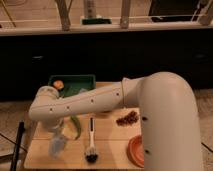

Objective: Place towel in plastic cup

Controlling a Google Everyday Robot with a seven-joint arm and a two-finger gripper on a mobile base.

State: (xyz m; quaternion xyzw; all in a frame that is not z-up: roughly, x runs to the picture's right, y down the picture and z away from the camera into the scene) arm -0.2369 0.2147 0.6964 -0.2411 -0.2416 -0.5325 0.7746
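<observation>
The plastic cup (pixel 56 145), a small translucent pale tumbler, stands at the front left of the wooden table (pixel 110 150). My white arm reaches across the table from the right, with its wrist low over the left side. The gripper (pixel 59 129) hangs below the wrist, just above and behind the cup. A pale patch at the gripper, right over the cup's rim, may be the towel (pixel 66 131); I cannot make out its shape.
A green tray (pixel 75 84) holding an orange item (pixel 58 85) stands at the back left. A long green item (pixel 76 127), a black-bristled brush (pixel 91 148), a brown cluster (pixel 127 118) and an orange round dish (pixel 135 150) lie on the table. A black pole (pixel 19 145) stands left.
</observation>
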